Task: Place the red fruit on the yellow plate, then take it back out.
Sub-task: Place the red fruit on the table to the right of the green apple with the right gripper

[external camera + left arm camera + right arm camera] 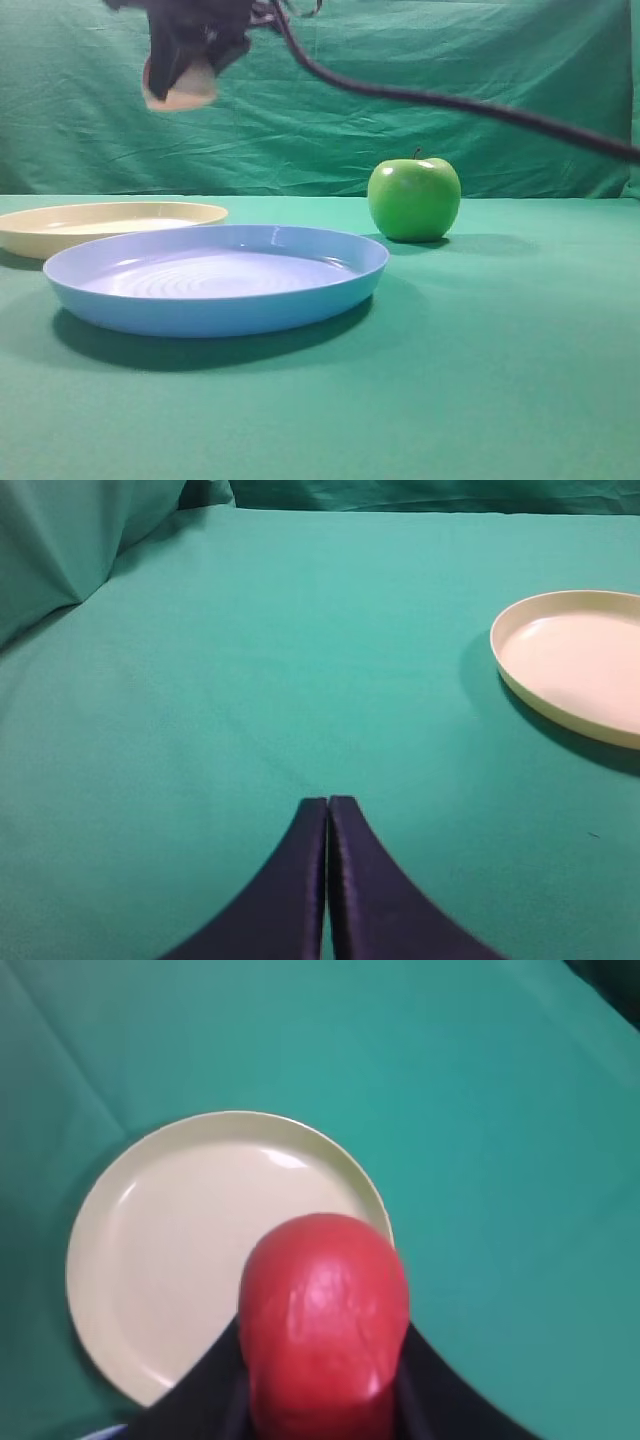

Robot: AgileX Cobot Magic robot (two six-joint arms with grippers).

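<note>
- High view: we saw the right pincer (185, 60) high above the table, reached across to the left side, with the fruit (180, 92) showing pale below its fingers. Well beneath it, slightly to its left, lay the yellow plate (105, 226), bare as far as its low rim let us see. The blue plate (215, 278) sat lower and nearer the camera, and the apple (414, 198) stood well off to the pincer's right. The left pincer was out of this view.
- Left wrist view: the left pincer (328, 805) had its fingers pressed together on nothing, idle over bare cloth, with the yellow plate (590, 680) ahead and to its right.
- Right wrist view: the right pincer (325, 1380) pinched the fruit (325, 1310), red side up, between its dark fingers. The yellow plate (180, 1250) lay below and just ahead, holding nothing.
- Progress, as we judged it: the fruit was airborne over the plate. We could not tell whether it was heading down for the first placing or already lifted out; either way, it remained to be set down.
</note>
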